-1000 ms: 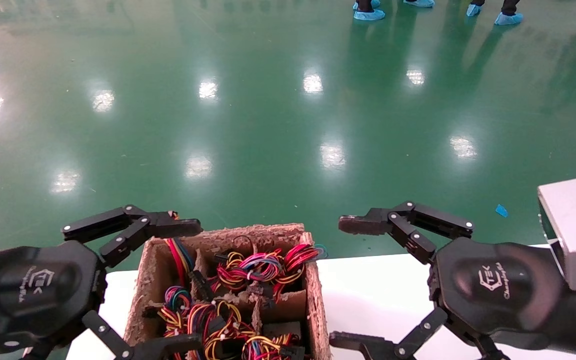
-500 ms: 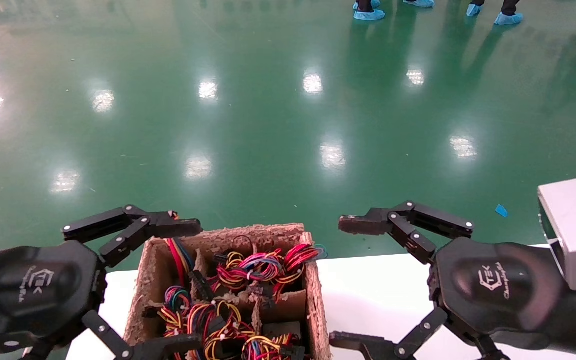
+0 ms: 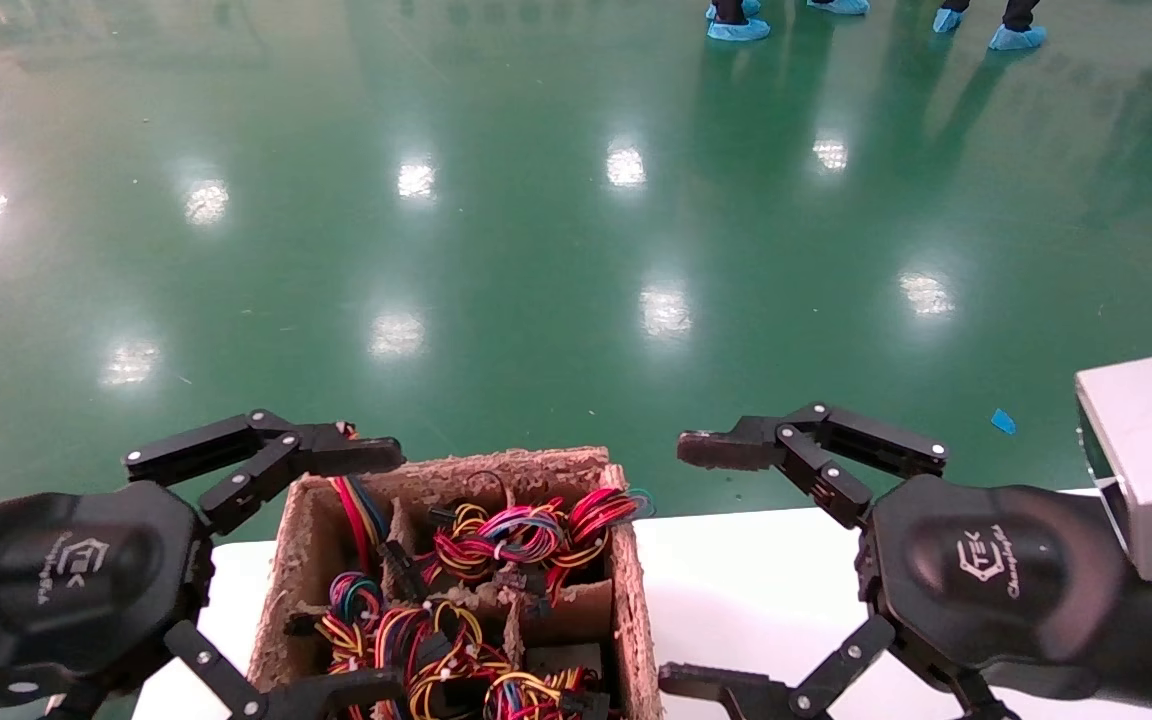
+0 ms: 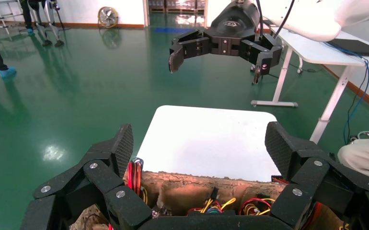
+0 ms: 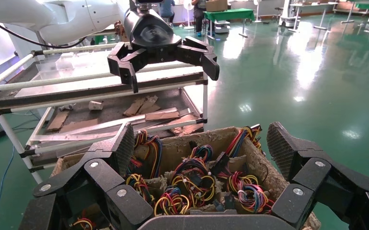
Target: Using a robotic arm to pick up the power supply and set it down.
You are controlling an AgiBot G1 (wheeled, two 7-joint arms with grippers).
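Observation:
A worn cardboard box with dividers stands on a white table. Its compartments hold red, yellow, black and blue wire bundles. The power supply's body is hidden under them. My left gripper hangs open over the box's left side, holding nothing. My right gripper hangs open just off the box's right wall, above the table, also holding nothing. The left wrist view looks past the open left gripper across the box wall to the right gripper. The right wrist view shows the open right gripper and the left gripper beyond.
Green floor lies past the table's far edge, with people's feet in blue shoe covers at the back. A metal rack with cardboard scraps stands left of the box. A white desk stands to the right.

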